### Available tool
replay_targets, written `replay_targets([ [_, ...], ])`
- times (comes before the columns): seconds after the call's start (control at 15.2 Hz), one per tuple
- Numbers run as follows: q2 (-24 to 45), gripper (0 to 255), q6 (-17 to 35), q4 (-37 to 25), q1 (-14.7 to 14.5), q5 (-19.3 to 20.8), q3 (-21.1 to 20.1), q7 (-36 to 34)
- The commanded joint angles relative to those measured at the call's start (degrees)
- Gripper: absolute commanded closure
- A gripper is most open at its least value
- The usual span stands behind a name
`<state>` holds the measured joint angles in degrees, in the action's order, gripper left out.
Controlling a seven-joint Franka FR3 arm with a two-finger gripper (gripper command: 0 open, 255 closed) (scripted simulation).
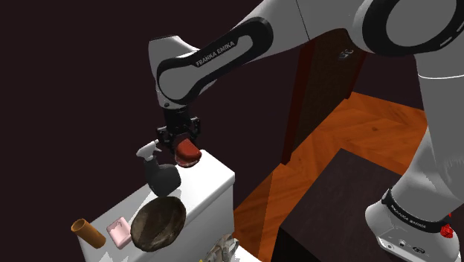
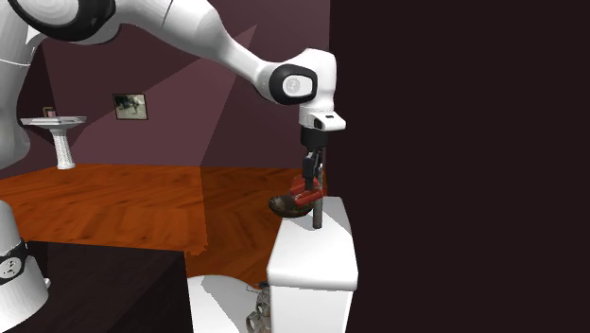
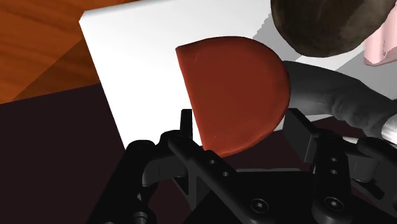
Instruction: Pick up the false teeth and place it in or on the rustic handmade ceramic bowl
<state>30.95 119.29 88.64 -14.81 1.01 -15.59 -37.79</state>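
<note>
The false teeth [image 1: 188,155] are a dark red half-round piece, and my gripper [image 1: 184,145] is shut on them just above the far end of the white cabinet top [image 1: 212,179]. In the wrist view the red piece [image 3: 232,89] sits clasped between the two black fingers [image 3: 186,127]. The bowl [image 1: 158,222] is dark brown and mottled, and it stands on the same top nearer the camera, past a black spray bottle [image 1: 160,175]. In the second exterior view my gripper [image 2: 310,192] holds the teeth [image 2: 306,197] beside the bowl [image 2: 286,205].
An orange cylinder [image 1: 88,233] and a pink object [image 1: 119,233] lie beside the bowl. The cabinet top drops off to a wooden floor [image 1: 327,149]. A dark stand [image 1: 334,208] is at the lower right. A white pedestal sink [image 2: 62,137] stands far off.
</note>
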Motion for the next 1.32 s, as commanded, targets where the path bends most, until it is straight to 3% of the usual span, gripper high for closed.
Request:
replay_targets([
  [0.0, 0.6, 255, -0.6, -1.4, -2.1, 0.5, -0.4, -2.6],
  [0.46, 4.6, 255, -3.3, -8.8, -9.4, 2.3, -1.4, -10.7],
  [0.73, 8.9, 255, -6.3, -16.5, -14.6, 3.7, -1.7, -15.7],
  [1.25, 10.9, 255, -1.4, -13.6, -14.6, 4.1, -1.3, -15.6],
])
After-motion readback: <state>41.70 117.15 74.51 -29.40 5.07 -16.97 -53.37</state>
